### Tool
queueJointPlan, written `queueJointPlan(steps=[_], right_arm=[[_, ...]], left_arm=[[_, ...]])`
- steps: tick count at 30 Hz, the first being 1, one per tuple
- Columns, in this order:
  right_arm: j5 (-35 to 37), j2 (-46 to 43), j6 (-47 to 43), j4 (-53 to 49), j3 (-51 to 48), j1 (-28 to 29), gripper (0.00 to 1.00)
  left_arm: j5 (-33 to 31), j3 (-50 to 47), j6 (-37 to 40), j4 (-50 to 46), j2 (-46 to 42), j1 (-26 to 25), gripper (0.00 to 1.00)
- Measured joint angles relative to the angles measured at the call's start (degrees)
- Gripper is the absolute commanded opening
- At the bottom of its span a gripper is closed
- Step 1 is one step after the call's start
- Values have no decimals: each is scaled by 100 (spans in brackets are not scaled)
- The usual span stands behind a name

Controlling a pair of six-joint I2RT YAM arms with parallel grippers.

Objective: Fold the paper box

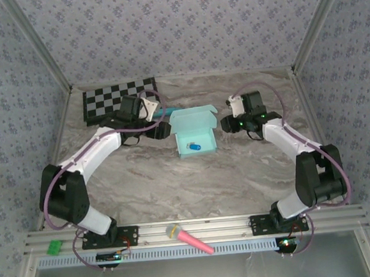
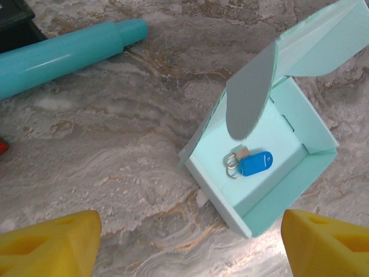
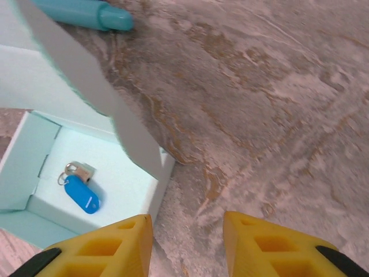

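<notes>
Paper box [image 1: 194,119] sits mid-table on the marbled tabletop [image 1: 175,178], inside wallpapered walls [image 1: 176,23]. It is folded into a pale aqua tray with its lid raised, and holds a blue key tag [image 2: 255,163]. My left gripper [image 2: 190,242] is spread wide and my right gripper [image 3: 185,222] is partly parted, both empty.

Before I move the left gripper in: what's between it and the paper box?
Left wrist view: just bare table between left gripper and paper box; teal marker lies aside.
</notes>
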Motion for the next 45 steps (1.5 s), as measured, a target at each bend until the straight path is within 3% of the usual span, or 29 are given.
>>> queueJointPlan(steps=[18, 30, 35, 45], right_arm=[[-466, 826, -702, 468, 612, 190, 38], [-402, 940, -702, 444, 697, 264, 25], [-382, 968, -702, 426, 713, 297, 18], [-332, 1010, -702, 308, 817, 378, 13]], left_arm=[[323, 544, -15, 345, 863, -181, 67], [142, 723, 48, 466, 1128, -192, 64], [146, 861, 48, 501, 1274, -195, 58], [146, 881, 48, 503, 1325, -247, 48]])
